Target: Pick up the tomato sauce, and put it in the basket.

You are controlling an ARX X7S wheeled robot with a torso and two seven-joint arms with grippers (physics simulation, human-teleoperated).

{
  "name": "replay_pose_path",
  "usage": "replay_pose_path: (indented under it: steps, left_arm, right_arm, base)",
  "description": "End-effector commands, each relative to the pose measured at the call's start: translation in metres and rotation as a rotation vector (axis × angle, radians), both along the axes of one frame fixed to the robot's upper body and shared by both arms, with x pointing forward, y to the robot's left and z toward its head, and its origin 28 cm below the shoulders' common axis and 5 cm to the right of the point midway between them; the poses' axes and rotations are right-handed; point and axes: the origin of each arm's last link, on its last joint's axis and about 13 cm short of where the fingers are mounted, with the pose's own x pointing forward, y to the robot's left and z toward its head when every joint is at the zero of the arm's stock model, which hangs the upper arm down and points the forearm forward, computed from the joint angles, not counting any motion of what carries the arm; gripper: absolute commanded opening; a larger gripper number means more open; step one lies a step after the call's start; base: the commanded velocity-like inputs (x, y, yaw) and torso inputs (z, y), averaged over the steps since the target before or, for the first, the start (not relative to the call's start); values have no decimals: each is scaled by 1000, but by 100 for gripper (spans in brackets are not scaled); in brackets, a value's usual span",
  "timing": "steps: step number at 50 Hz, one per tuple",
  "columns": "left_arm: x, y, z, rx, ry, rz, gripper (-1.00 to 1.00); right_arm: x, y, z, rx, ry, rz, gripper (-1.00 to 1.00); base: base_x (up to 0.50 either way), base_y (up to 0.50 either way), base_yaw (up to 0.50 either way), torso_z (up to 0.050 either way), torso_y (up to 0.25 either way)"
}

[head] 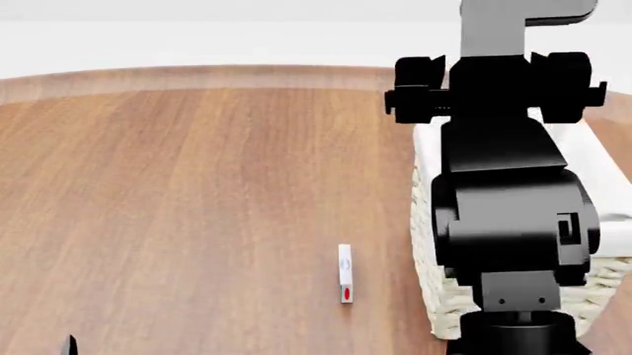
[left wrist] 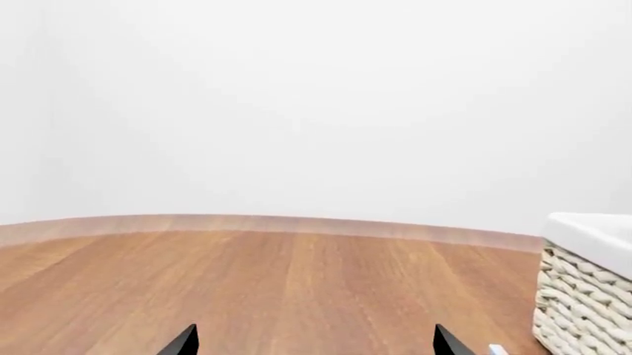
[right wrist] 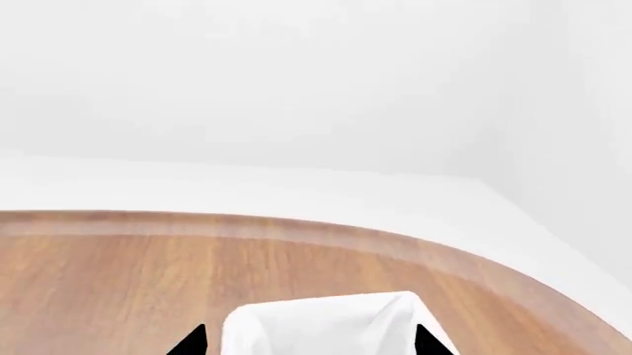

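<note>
Only from the head view: right arm [head: 508,214] looming black in the foreground, blocking most of the basket [head: 425,296], with just a strip of cream wicker and white liner showing past it. Also there alone in full: a small white strip with a red mark [head: 345,274], lying on the wooden table [head: 197,185] just left of the basket, long axis running away from the robot.

From the left wrist view: left gripper [left wrist: 316,344] low over bare wood, its two dark tips spread wide, gripping nothing; a corner of the basket off to one side, apart from the tips.

From the right wrist view: right gripper [right wrist: 308,342] poised above the basket's white liner [right wrist: 326,322], tips likewise well parted, nothing clamped between them. Beyond, the table's curved far edge and a plain white wall [right wrist: 296,89].

Cannot pick out the tomato sauce for certain in any of the three views; cannot tell where it lies, which way it points, or how its long axis runs.
</note>
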Motion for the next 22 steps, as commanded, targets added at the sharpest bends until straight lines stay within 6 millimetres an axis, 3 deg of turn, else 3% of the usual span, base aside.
replay_pose_path:
  steps: [1, 6, 13, 22]
  left_arm:
    - [-1, 0, -1, 2, 0, 2, 100]
    - [-2, 0, -1, 1, 2, 3, 100]
    - [-2, 0, -1, 1, 2, 1, 100]
    - [0, -2, -4, 9, 12, -3, 100]
  right_arm:
    - [-57, 26, -17, -1, -152, 67, 100]
    - [-93, 35, -31, 41, -192, 91, 100]
    - [-119, 46, -60, -81, -264, 47, 100]
    - [-156, 66, -94, 5, -217, 134, 100]
  base:
    - [0, 0, 0, 0, 0]
    - [0, 0, 0, 0, 0]
    - [0, 0, 0, 0, 0]
    - [0, 0, 0, 0, 0]
